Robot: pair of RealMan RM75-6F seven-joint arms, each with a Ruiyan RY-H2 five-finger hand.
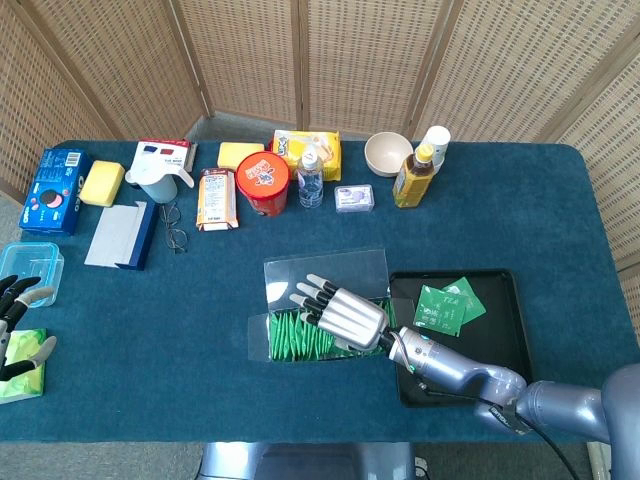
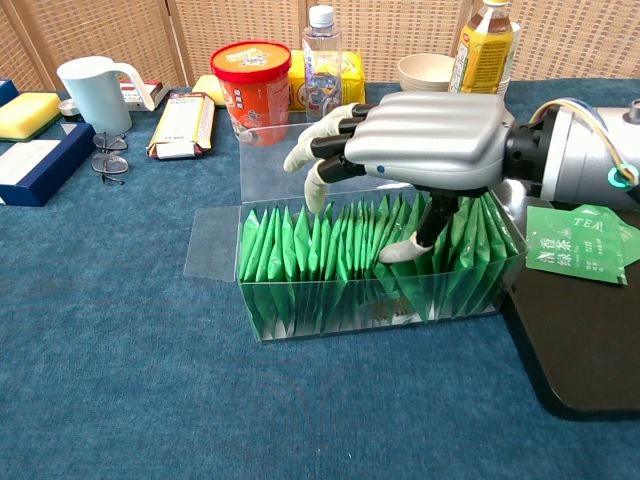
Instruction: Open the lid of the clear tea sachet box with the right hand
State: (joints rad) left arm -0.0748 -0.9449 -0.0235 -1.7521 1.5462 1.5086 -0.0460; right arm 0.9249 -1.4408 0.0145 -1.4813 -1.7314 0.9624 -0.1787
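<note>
The clear tea sachet box [image 2: 370, 300] lies in the middle of the table, packed with upright green sachets [image 1: 300, 340]. Its clear lid [image 1: 325, 270] is folded back flat on the cloth behind it, and a side flap [image 2: 210, 245] sticks out on the left. My right hand [image 2: 425, 140] hovers palm down over the open top with fingers spread and bent slightly downward. Its thumb [image 2: 405, 248] dips in among the sachets. In the head view the right hand [image 1: 340, 310] covers the box's right half. My left hand [image 1: 20, 325] hovers at the far left edge, fingers apart, holding nothing.
A black tray [image 1: 505, 340] with loose tea sachets [image 1: 448, 305] sits just right of the box. Along the back stand a red tub [image 2: 250, 85], water bottle [image 2: 322, 55], bowl [image 1: 388, 152] and yellow bottle [image 1: 415, 175]. A clear container [image 1: 30, 262] and green packet [image 1: 25, 365] lie near my left hand.
</note>
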